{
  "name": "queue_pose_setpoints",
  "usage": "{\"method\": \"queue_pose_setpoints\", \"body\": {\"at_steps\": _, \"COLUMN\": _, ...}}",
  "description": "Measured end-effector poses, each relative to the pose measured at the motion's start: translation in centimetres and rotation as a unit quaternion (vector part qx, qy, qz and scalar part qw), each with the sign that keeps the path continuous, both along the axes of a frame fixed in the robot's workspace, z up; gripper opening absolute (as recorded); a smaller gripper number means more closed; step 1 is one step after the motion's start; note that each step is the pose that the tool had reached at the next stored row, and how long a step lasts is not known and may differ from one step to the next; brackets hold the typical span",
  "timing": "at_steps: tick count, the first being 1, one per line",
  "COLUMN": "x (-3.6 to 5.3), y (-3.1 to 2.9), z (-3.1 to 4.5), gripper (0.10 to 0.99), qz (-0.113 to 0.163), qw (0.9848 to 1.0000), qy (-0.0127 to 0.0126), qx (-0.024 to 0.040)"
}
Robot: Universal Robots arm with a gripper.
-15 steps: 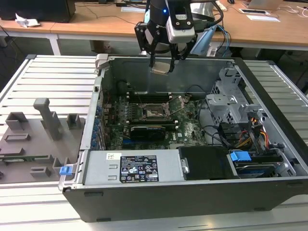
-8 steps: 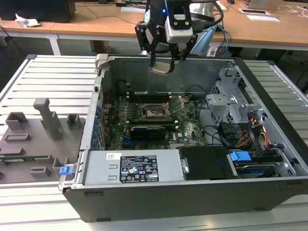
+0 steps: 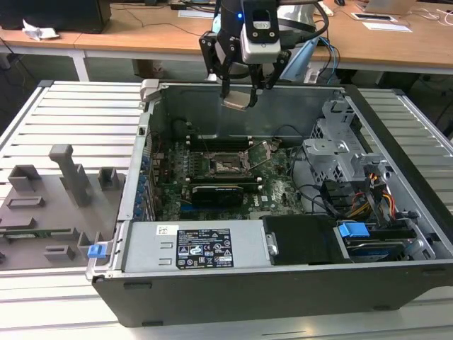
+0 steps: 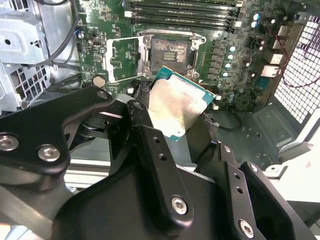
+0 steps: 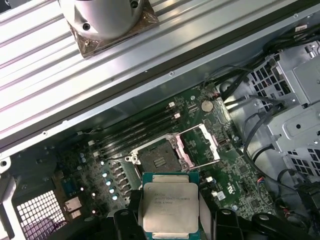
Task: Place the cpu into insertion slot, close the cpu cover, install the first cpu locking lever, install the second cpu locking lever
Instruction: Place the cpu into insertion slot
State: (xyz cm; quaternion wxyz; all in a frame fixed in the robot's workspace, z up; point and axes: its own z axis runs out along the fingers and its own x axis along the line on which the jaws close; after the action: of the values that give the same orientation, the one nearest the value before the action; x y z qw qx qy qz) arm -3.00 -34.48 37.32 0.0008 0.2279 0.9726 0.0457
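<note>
Tool (image 3: 239, 92) clamped on cpu (image 5: 169, 207) | cpu held in air above insertion slot (image 5: 157, 161), not touching | slot bare | cpu cover (image 5: 200, 144) stands open beside slot | progress: nothing seated yet; placing, cover-closing, both lever steps judged outstanding

Our workshop setting
We see a ribbed grey metal table (image 3: 71, 106) across the frame, wooden desks (image 3: 141, 35) along the top edge, papers (image 3: 386, 26) upper right.
</note>
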Motion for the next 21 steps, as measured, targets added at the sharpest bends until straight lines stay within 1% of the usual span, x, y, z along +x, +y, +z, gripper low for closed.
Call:
{"method": "queue_pose_setpoints", "body": {"at_steps": 12, "x": 0.0, "y": 0.0, "z": 0.0, "gripper": 0.537, "qz": -0.032, "qw": 0.9995, "qy": 0.0, "qx": 0.0}}
{"method": "queue_pose_setpoints", "body": {"at_steps": 21, "x": 0.0, "y": 0.0, "z": -0.01, "gripper": 0.537, "qz": -0.057, "qw": 0.9984, "qy": 0.0, "qx": 0.0}}
